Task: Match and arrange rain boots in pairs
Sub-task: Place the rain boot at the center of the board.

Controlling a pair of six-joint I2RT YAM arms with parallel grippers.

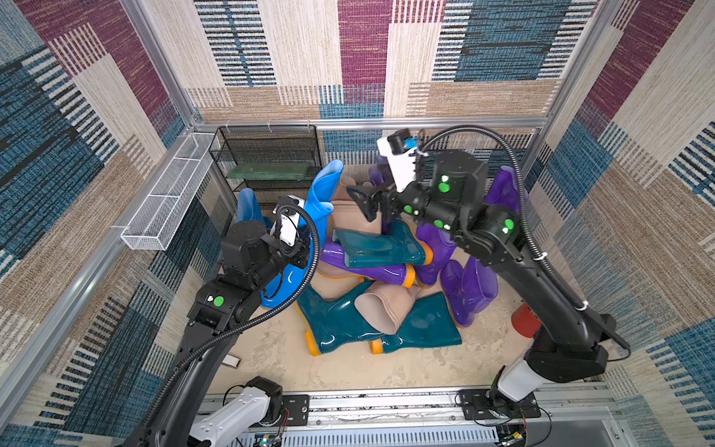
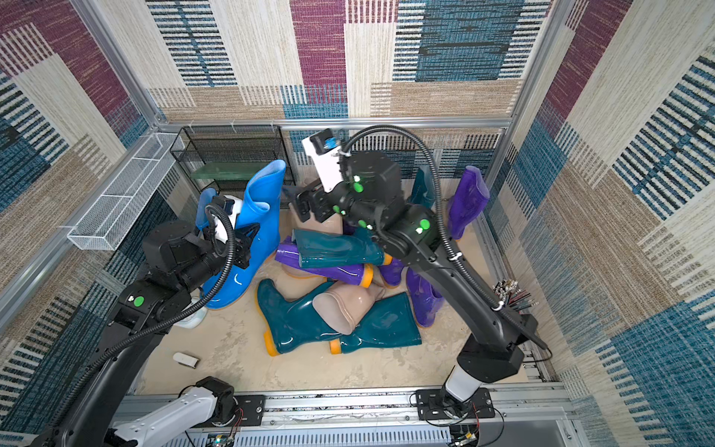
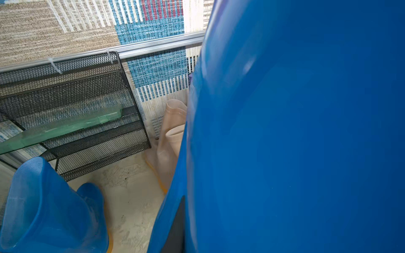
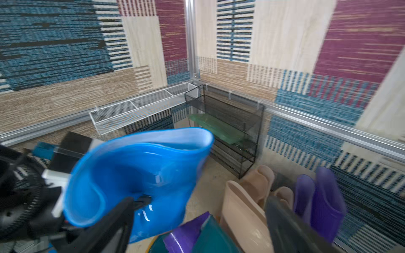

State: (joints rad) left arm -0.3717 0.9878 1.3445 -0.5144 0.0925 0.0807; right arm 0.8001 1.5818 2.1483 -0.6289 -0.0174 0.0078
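Top views show us a tall blue boot (image 1: 322, 209) (image 2: 263, 216) held tilted in the air, in front of the black mesh rack (image 1: 267, 162). The left gripper (image 2: 247, 243) is clamped tight on the shaft of this boot, low on the side nearer the robot. In the left wrist view the blue rubber fills most of the picture, with a dark finger (image 3: 178, 225) pressed against it. A second blue boot (image 1: 247, 205) (image 3: 43, 208) stands just beside it, closer to the left edge.

The right gripper (image 1: 365, 204) hangs above the heap, near the tall boot's rim. Its fingers (image 4: 122, 216) are spread wide in the right wrist view and we see nothing held between them.

At the middle of the floor a teal boot (image 1: 381, 247) lies across a purple boot (image 1: 367, 273). Nearer the robot, a beige boot (image 1: 387, 305) rests over two more teal ones. Other purple boots stand along the right edge.
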